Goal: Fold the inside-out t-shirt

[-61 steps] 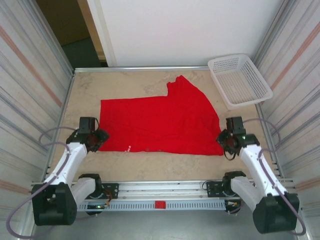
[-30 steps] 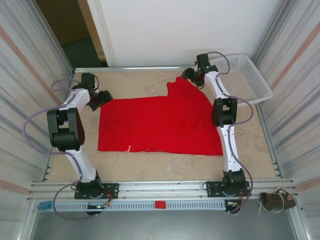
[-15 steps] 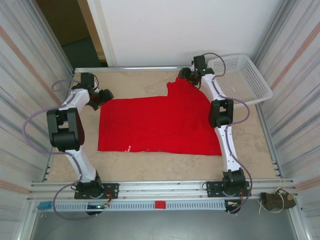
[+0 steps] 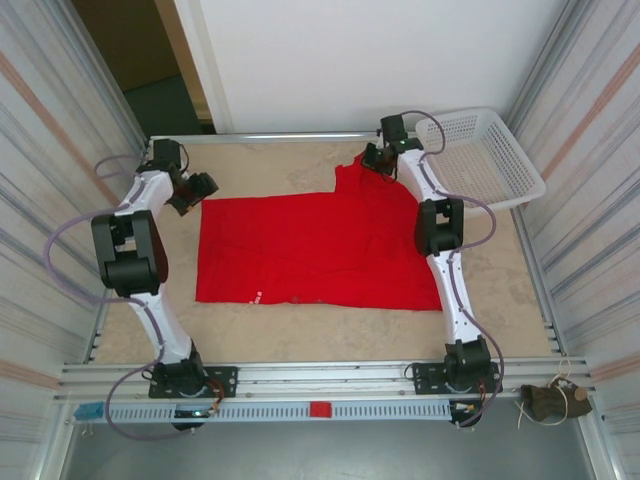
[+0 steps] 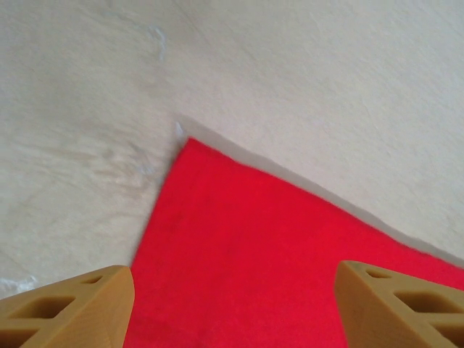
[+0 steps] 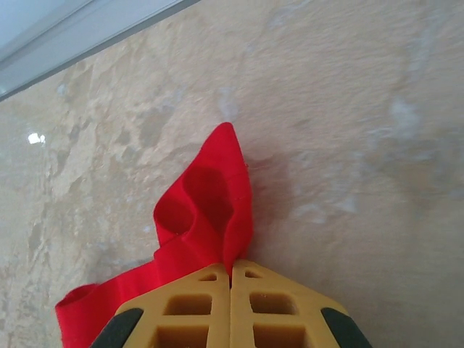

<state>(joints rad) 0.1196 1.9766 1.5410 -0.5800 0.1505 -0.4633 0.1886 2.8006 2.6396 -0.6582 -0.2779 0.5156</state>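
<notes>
The inside-out t-shirt (image 4: 310, 250) lies spread flat on the table, bright red, with a small white mark near its front hem. My right gripper (image 4: 372, 160) is at its far right corner, shut on a pinched fold of the red cloth (image 6: 210, 210), which bunches up in front of the closed fingertips (image 6: 230, 272). My left gripper (image 4: 200, 190) hovers open over the shirt's far left corner (image 5: 192, 145), with red cloth (image 5: 239, 268) showing between its tan fingers (image 5: 72, 304).
A white plastic basket (image 4: 478, 160) stands at the back right, close to my right arm. Metal walls close in both sides, and a rail runs along the table's far edge (image 4: 270, 138).
My right gripper has closed on the shirt's far right corner. Both grippers moved a long way toward the far edge. Two seconds ago both arms were at the shirt's near corners.
</notes>
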